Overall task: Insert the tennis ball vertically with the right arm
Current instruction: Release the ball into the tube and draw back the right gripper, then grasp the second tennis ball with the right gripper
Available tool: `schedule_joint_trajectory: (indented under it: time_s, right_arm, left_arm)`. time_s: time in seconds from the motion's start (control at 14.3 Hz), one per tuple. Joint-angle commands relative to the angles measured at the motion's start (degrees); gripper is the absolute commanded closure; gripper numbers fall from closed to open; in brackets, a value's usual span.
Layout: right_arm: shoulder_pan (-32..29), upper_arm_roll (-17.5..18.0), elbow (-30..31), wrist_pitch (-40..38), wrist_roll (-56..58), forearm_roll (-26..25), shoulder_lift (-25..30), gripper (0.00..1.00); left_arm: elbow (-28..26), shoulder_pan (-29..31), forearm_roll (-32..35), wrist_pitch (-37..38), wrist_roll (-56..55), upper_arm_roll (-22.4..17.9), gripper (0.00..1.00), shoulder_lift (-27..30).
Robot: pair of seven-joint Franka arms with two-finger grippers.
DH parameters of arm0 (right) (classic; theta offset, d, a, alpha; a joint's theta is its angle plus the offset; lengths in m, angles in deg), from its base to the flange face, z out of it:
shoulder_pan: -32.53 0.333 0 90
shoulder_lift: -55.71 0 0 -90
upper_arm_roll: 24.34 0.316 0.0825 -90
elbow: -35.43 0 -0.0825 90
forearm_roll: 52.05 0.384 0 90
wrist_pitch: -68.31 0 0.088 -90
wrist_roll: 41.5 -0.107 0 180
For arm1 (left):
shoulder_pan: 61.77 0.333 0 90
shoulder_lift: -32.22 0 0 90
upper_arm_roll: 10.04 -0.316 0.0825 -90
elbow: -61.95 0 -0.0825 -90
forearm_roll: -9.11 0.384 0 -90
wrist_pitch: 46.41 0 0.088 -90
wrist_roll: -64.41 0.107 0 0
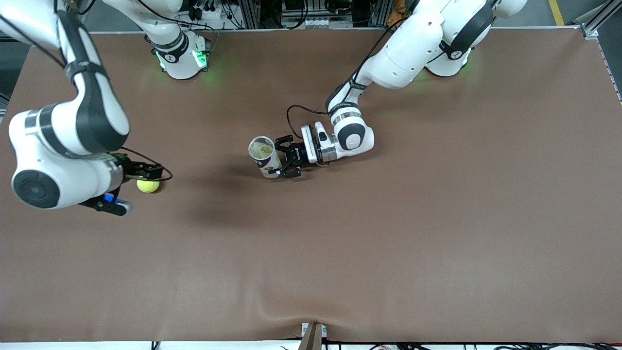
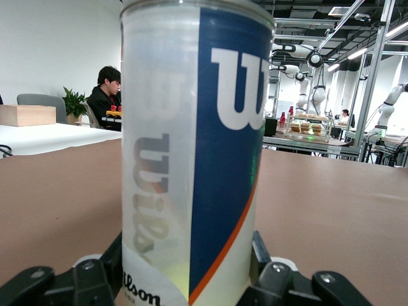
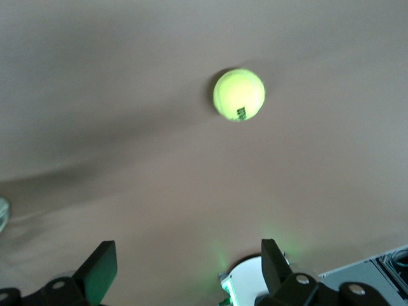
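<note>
A yellow-green tennis ball lies on the brown table toward the right arm's end. My right gripper hangs well above it, open and empty. In the right wrist view the ball lies on the bare table ahead of the spread fingers, apart from them. A clear ball can with a blue and white label stands upright near the table's middle, its mouth open upward. My left gripper is shut on its lower part from the side. The can fills the left wrist view between the fingers.
The brown mat covers the whole table. The right arm's base with green lights stands at the table's back edge, and also shows in the right wrist view. A small bracket sits at the front edge.
</note>
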Motion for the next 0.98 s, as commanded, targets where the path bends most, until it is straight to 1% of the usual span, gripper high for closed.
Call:
schedule_joint_trajectory:
  time_s: [0.0,0.14,0.21,0.42,0.56,0.63,0.91]
  right_arm:
    - [-4.9,1.3,9.0,8.7,5.2,-1.1,1.4,0.00]
    - [-7.6,1.3,15.2,16.6,7.2,-1.1,1.7,0.00]
    - [-7.8,1.3,17.8,19.7,7.5,-1.3,2.1,0.00]
    - [-9.0,1.3,23.0,26.7,7.5,-3.2,2.4,0.00]
    - [-9.3,1.2,26.7,32.0,7.5,-3.4,2.4,0.00]
    - [-9.3,1.2,27.7,33.5,7.5,-4.1,2.5,0.00]
    - [-9.9,1.2,27.7,33.8,7.5,-9.3,2.1,0.00]
  left_arm:
    - [-0.9,0.6,-4.2,0.5,19.0,1.6,0.25,-1.0]
    - [-0.9,0.6,-4.2,0.5,19.0,1.6,0.25,-1.0]
    - [-0.9,0.6,-4.2,0.5,19.0,1.6,0.25,-1.0]
    - [-1.0,0.6,-4.2,0.5,19.1,1.5,0.25,-1.0]
    - [-1.0,0.6,-4.2,0.5,19.1,1.6,0.25,-1.0]
    - [-1.0,0.6,-4.2,0.5,19.1,1.6,0.25,-1.0]
    - [-1.0,0.6,-4.2,0.5,19.1,1.6,0.25,-1.1]
